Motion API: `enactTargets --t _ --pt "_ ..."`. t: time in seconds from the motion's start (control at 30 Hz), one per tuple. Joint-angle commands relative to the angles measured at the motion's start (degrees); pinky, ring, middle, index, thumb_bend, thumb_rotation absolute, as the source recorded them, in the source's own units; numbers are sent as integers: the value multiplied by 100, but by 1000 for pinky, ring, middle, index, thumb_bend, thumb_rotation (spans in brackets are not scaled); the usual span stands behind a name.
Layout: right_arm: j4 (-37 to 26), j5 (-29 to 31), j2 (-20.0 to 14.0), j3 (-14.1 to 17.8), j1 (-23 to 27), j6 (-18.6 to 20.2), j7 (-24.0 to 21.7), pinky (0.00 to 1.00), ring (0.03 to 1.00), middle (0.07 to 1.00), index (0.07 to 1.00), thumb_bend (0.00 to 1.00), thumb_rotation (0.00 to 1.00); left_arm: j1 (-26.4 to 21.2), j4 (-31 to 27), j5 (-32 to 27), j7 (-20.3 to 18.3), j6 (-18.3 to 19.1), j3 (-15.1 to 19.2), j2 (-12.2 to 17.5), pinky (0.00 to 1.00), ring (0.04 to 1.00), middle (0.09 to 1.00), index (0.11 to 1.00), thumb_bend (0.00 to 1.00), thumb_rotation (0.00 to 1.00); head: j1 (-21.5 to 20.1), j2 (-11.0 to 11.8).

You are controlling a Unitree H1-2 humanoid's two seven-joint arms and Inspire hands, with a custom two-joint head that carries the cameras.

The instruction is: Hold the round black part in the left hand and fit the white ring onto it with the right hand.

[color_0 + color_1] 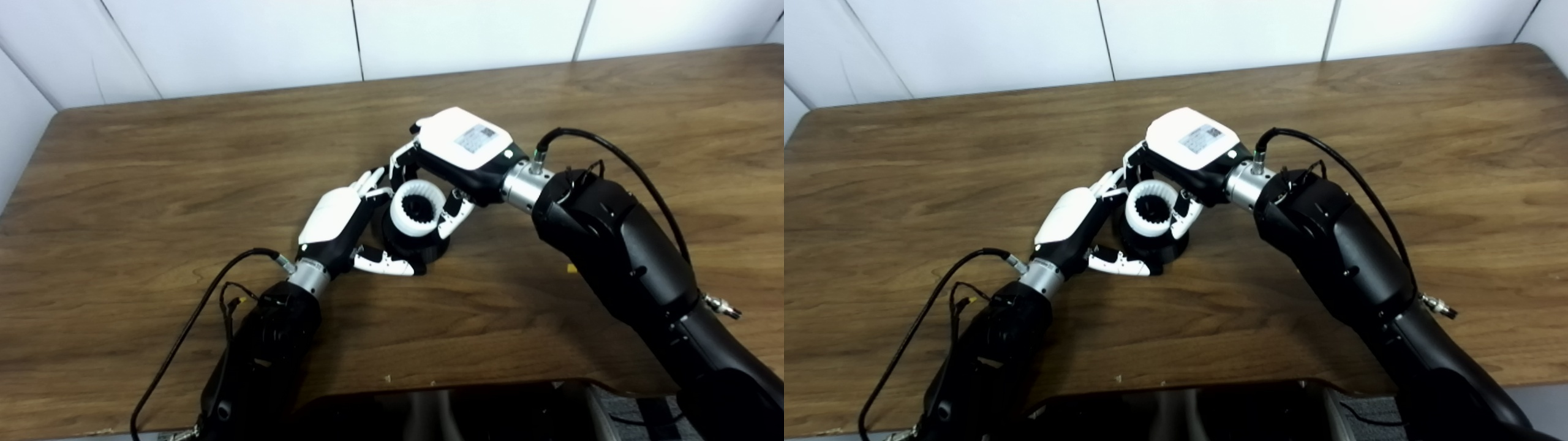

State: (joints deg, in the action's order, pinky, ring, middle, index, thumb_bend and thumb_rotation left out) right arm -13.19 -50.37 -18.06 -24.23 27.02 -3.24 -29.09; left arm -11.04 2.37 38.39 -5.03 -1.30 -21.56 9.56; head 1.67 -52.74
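The round black part (422, 247) stands on the wooden table (184, 159) near its middle. The white ring (417, 209) sits on top of the part, with the part's toothed black core showing through the ring's hole. My left hand (343, 226) is shut around the black part from the left, thumb along its front base. My right hand (456, 153) reaches over from the right and is shut on the white ring, fingers at its far side and thumb at its right side. Both also show in the right eye view, ring (1150, 210) and part (1154, 245).
A small yellow scrap (572, 268) lies on the table by my right forearm. A dark object (441, 410) fills the bottom edge below the table's front. White wall panels (245, 37) run behind the table's far edge.
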Motion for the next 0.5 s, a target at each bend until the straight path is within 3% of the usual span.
enactTargets --t 0.0,0.07,0.17,0.2,0.23,0.47 --pt "-85 -48 -22 -34 122 -42 -63 882 653 478 515 523 15 -76 -86 -16 -120 -49 -99 -13 953 1000 1000 689 1000 412 -1 -9" --pt "-118 -92 -51 -55 123 -23 -143 878 663 553 502 519 117 -77 -94 -7 -133 -30 -104 -6 951 1000 1000 685 1000 418 -9 -15" --pt "-181 -181 -81 -84 134 64 -315 875 685 625 498 517 161 -74 -99 -68 -143 -39 -92 -8 961 1000 1000 677 1000 401 -10 -22" --pt "-194 -197 -83 -84 133 77 -346 869 693 647 600 706 282 -73 -100 -80 -144 -43 -89 -9 965 1000 1000 677 1000 398 -13 -23" --pt "-209 -206 -90 -82 134 88 -383 870 698 659 636 771 326 -73 -96 -83 -137 -54 -91 -8 965 1000 1000 677 1000 397 -15 -25" --pt "-266 -229 -97 -41 120 108 -541 889 720 717 692 863 387 -72 -103 -89 -157 -26 -103 -11 968 1000 1000 686 1000 387 -15 -25"
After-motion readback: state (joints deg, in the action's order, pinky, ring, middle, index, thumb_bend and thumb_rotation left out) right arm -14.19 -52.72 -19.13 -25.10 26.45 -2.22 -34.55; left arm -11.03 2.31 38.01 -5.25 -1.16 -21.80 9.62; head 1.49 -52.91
